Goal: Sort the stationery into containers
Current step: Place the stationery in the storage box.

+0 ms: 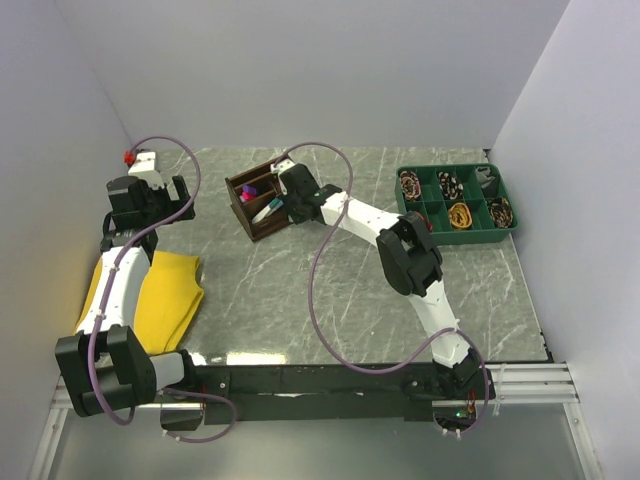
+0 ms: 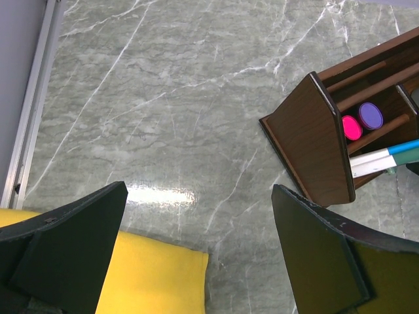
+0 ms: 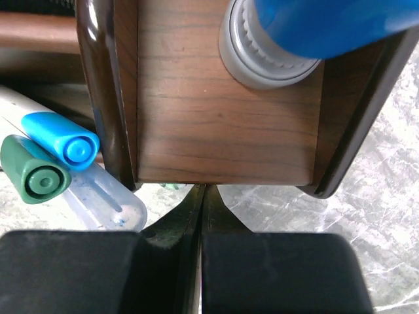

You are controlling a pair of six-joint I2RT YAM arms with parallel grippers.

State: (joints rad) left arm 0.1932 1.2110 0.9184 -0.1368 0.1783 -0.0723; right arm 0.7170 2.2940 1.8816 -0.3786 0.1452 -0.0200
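The brown wooden organiser [image 1: 250,192] stands on the grey marble table [image 1: 300,290], near the back and a bit left of the middle. The right claw [image 3: 201,196] is at the organiser's edge. Its two black fingers are pressed tight together with no gap. A tiny pale-green bit [image 3: 171,186] peeks out by the tip, but I cannot tell if the claw pinches it. Just past the tips is one box of the organiser with a bare wooden floor [image 3: 222,124]. A blue-capped tube [image 3: 314,26] is in the far corner of that box. In the next part over, to the left, lie a marker with a blue cap [image 3: 62,140] and a marker with a green cap [image 3: 33,176], side by side. The left claw [image 2: 198,190] is held above the table, well apart from the organiser. It is wide open and holds nothing. From its camera you can see a pink cap [image 2: 351,127] and a purple cap [image 2: 370,115] close together inside the organiser, and a white marker [image 2: 386,159] leaning out. A yellow cloth [image 1: 170,295] lies on the left side of the table, under the left arm. A green tray [image 1: 460,237] sits far off at the right.
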